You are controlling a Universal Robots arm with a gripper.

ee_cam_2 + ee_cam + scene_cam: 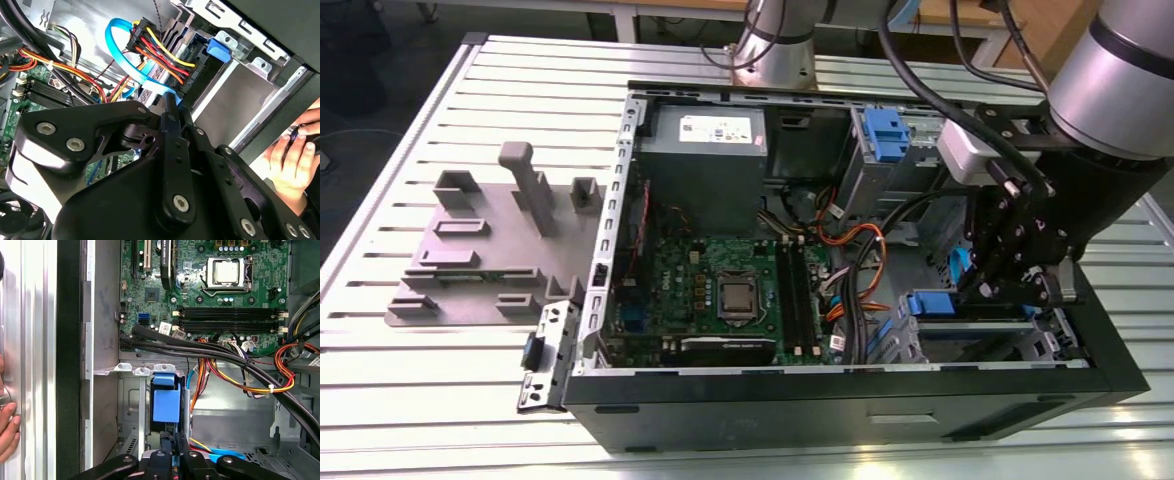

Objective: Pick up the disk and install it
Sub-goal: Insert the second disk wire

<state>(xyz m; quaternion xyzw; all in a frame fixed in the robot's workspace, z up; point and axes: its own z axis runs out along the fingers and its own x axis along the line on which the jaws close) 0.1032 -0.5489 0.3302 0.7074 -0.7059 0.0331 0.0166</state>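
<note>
Exterior view: black gripper (1014, 285) lowered into computer case (854, 410) on slatted desk (440, 390), beside blue-railed disk (937, 306) seated in drive bay.
Second wrist view: fingers drawn narrow near cabled disk end (192, 75); grip on anything unclear.
First wrist view: blue latch (165, 402) ahead of gripper (171, 440).
Handling: likely rigid, dense, shock-sensitive; blue side rails probably the best hold.

pincer (173, 440) tips hidden, hand (7, 427) cropped

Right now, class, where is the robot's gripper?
In the exterior view the gripper hangs inside the open computer case, at that view's right, beside a blue plastic piece and right of the motherboard.
</note>
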